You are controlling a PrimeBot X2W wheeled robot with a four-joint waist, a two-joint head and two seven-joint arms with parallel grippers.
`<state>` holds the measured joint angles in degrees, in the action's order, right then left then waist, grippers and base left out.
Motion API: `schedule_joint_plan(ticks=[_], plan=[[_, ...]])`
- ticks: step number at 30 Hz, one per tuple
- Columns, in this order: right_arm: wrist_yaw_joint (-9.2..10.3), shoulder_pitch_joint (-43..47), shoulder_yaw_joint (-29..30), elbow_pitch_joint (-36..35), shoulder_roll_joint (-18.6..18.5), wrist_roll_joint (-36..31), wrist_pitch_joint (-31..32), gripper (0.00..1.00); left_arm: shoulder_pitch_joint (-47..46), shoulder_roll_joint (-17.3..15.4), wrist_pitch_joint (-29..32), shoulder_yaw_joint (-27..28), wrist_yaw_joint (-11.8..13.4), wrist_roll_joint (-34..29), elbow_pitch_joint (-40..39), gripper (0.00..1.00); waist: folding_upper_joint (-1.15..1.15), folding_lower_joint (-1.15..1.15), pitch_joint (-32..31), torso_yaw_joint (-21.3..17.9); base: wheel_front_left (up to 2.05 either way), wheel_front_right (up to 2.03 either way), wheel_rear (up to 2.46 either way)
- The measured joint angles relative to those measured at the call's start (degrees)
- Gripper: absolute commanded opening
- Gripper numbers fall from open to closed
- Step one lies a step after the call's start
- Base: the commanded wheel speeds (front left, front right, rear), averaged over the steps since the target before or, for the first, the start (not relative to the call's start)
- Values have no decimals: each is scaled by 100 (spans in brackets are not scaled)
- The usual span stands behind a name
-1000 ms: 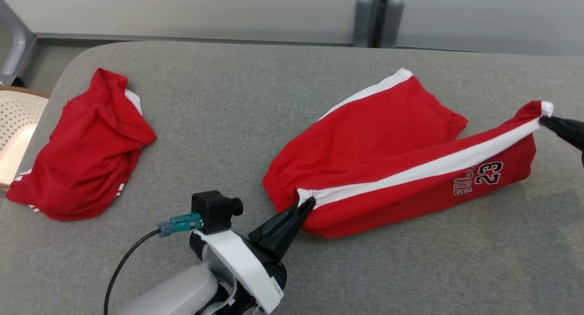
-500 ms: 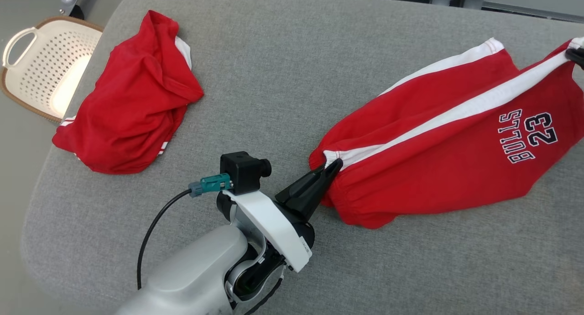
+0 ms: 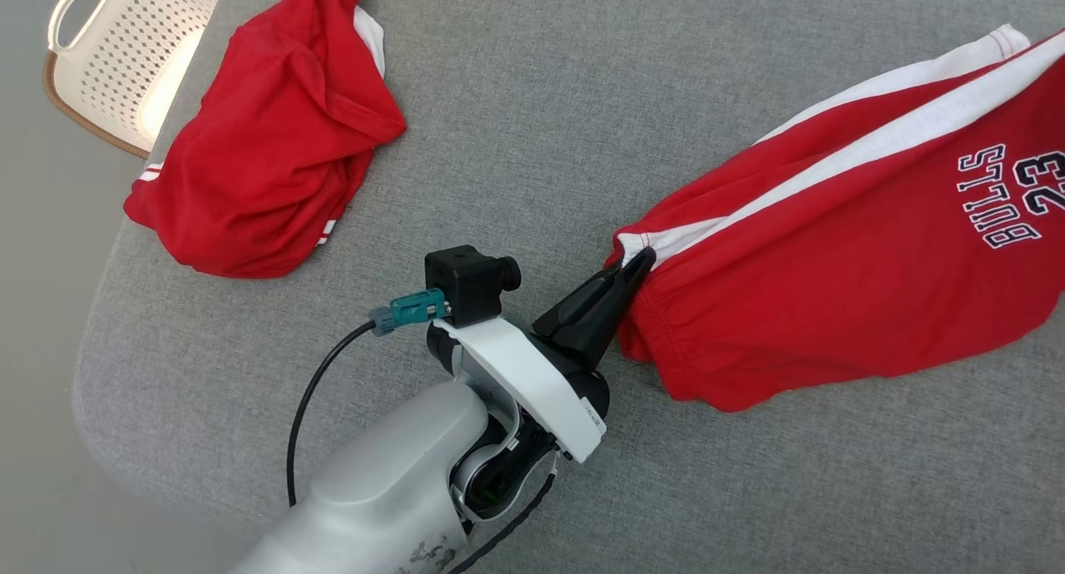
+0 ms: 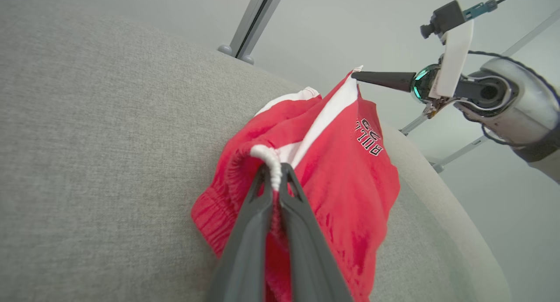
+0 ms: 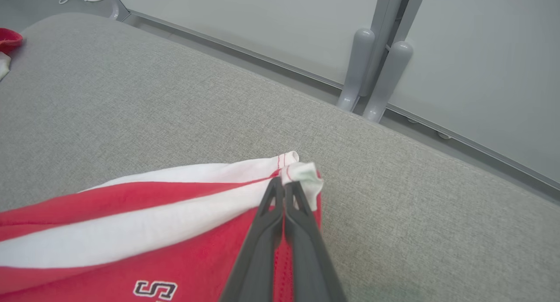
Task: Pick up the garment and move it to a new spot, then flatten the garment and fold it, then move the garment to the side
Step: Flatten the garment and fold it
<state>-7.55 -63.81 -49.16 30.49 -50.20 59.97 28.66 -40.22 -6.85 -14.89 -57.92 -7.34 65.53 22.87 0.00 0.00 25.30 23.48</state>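
Note:
The garment (image 3: 832, 291) is red with a white side stripe and black "BULLS 23" lettering, and it hangs stretched between my two grippers over the grey cushion (image 3: 516, 125). My left gripper (image 3: 641, 262) is shut on the gathered white-edged corner, and the left wrist view shows the pinch at the fingertips (image 4: 274, 173). At the opposite white corner my right gripper (image 5: 284, 186) is also shut on the garment (image 5: 131, 232). That gripper (image 4: 355, 75) appears from the side in the left wrist view, holding the far corner up above the garment (image 4: 341, 170).
A second red and white cloth (image 3: 266, 133) lies crumpled at the cushion's far left. Beyond it, off the cushion's edge, stands a cream perforated basket (image 3: 125, 50). A grey post (image 5: 376, 61) rises behind the cushion's back edge.
The head camera has tilted down and to the left, so the whole picture has shifted and my right gripper has left it. Both grips on the garment hold as before.

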Motion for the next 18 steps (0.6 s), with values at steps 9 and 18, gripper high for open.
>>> schedule_joint_plan(ticks=[9, 18], plan=[[0, -204, -198, 87, 74, -208, -441, 0, -24, 182, -10, 417, -8, -288, -98, 0, 0, 0, 220, 97, 0, 0, 0], [0, -353, -544, 192, 85, -293, -670, 0, -23, 237, -10, 561, -8, -566, 26, 0, 0, 0, 366, 119, 0, 0, 0]])
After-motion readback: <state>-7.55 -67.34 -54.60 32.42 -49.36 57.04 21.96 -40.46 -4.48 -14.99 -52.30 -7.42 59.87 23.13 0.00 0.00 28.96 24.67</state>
